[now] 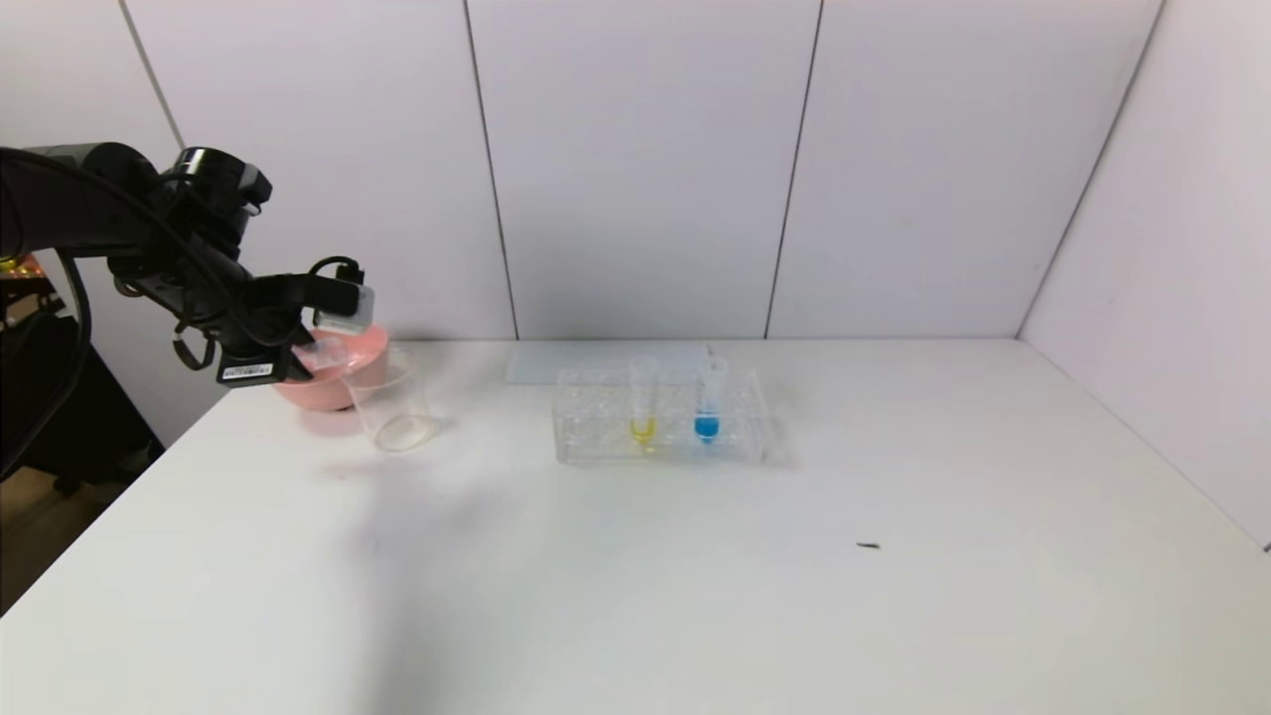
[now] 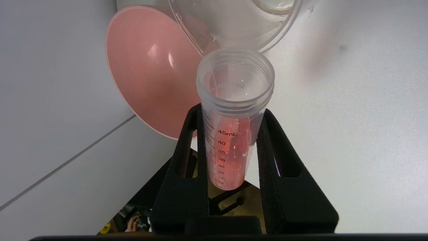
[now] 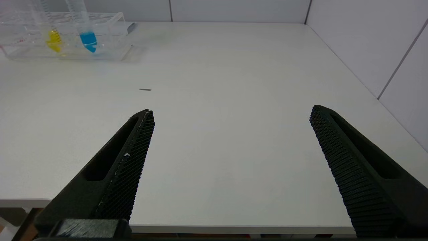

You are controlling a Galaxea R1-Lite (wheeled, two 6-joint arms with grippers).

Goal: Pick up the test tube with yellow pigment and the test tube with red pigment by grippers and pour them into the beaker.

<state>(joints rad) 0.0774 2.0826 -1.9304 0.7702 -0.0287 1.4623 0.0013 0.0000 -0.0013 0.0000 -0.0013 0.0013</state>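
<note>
My left gripper (image 2: 230,112) is shut on the test tube with red pigment (image 2: 234,100), which it holds tilted with its open mouth at the rim of the clear beaker (image 2: 240,30). Red-orange liquid lies along the inside of the tube. In the head view this gripper (image 1: 303,348) hangs at the table's far left, just left of the beaker (image 1: 392,402). The test tube with yellow pigment (image 1: 643,397) stands upright in the clear rack (image 1: 596,437). My right gripper (image 3: 232,110) stands open over the table's near edge with nothing between its fingers, far from the yellow tube (image 3: 53,36).
A pink bowl (image 1: 369,343) sits right behind the beaker, touching or nearly touching it. A blue-tipped tube (image 1: 708,397) stands beside the yellow one in the rack. A small dark speck (image 1: 869,545) lies on the white table. Walls close the back and right.
</note>
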